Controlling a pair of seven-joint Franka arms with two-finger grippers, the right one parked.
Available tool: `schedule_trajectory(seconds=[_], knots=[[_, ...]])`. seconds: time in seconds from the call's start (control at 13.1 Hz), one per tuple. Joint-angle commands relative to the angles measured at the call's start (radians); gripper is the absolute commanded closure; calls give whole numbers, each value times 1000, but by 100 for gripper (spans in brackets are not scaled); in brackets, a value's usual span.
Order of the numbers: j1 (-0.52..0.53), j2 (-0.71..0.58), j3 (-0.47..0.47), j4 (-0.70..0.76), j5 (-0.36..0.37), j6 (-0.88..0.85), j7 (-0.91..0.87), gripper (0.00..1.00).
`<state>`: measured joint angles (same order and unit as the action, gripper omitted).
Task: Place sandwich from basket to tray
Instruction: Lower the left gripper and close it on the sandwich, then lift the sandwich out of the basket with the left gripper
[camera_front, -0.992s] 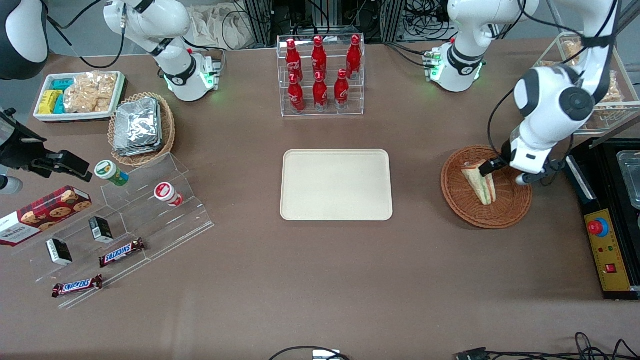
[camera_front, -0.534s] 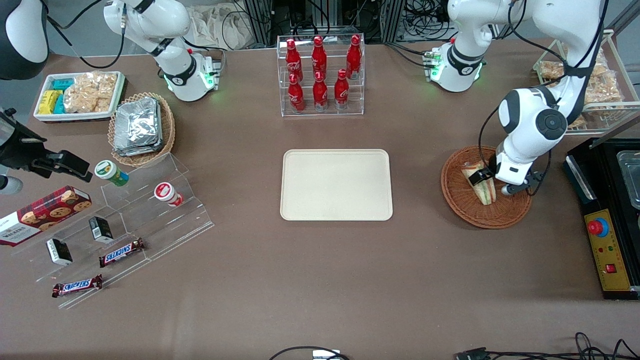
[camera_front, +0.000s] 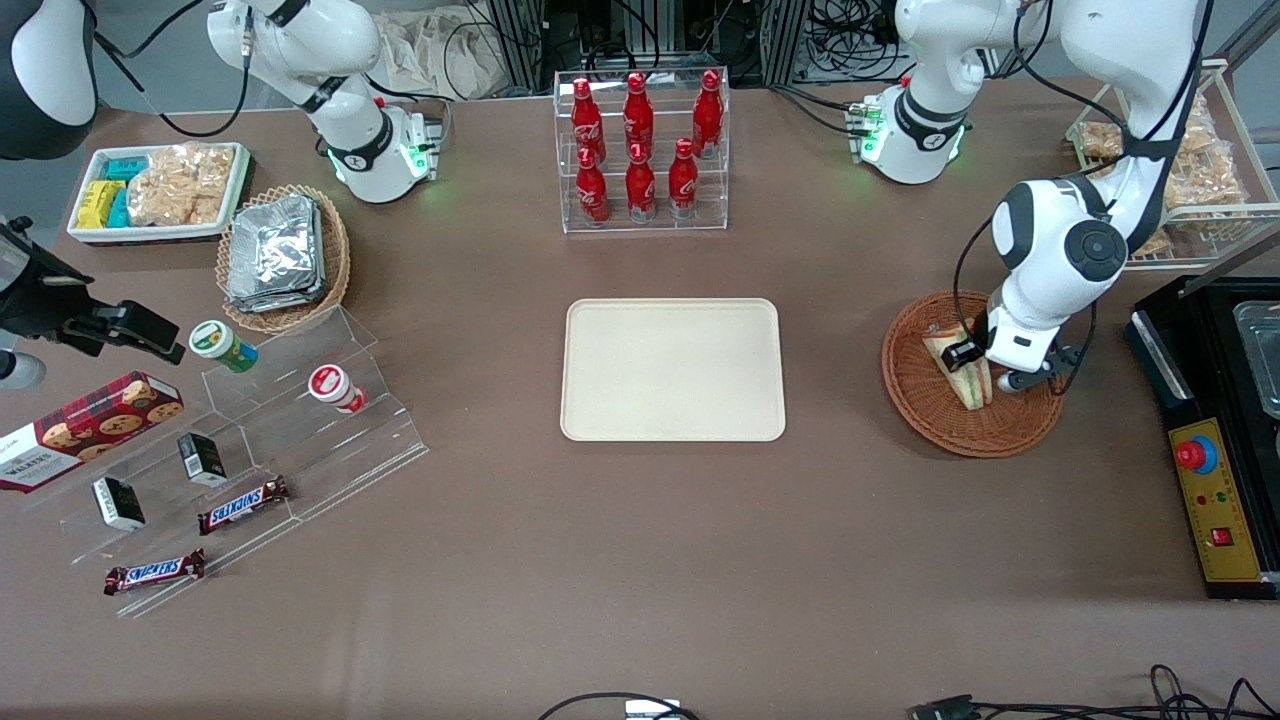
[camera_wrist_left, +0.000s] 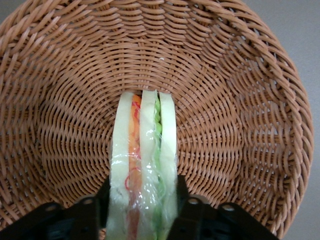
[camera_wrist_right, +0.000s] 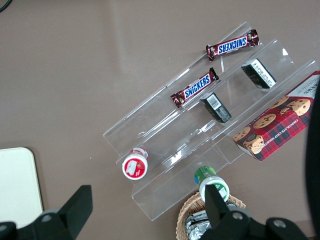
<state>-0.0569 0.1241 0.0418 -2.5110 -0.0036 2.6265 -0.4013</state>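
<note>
Setting: brown tabletop (camera_front: 640, 560) in a lab bay, cable racks along its 12 o'clock edge.

Item 1: flat rectangular cream-beige plastic tray (camera_front: 672, 370), at the centre of the tabletop, bare.

Item 2: round shallow brown woven wicker basket (camera_front: 925, 415), at 3 o'clock from the tray, toward the working arm's end.

Item 3: small triangular wedge sandwich of pale white bread with green and red-orange filling (camera_wrist_left: 144, 165), film-wrapped, standing on edge in the basket.

Item 4: left gripper (camera_wrist_left: 144, 207), lowered into the basket. Its black fingers (camera_wrist_left: 181, 200) are parted only by the sandwich's thickness, one against each bread face; grip appears made.

Progress: early. Sandwich not yet lifted out. Remaining, by judgement: raise, carry toward 9 o'clock, set on tray, release.
</note>
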Motion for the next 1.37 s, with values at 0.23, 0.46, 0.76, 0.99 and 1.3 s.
schedule_trajectory(seconds=[0.23, 0.46, 0.76, 0.99, 1.3], knots=[[-9, -101, -6, 20, 2, -133, 7, 100], [-9, -282, -25, 96, 8, -452, 7, 100], [-7, -314, -23, 479, 25, -981, 41, 100], [-12, -255, -26, 685, 49, -1141, 102, 100], [-40, -192, -90, 791, 53, -1187, 101, 100]])
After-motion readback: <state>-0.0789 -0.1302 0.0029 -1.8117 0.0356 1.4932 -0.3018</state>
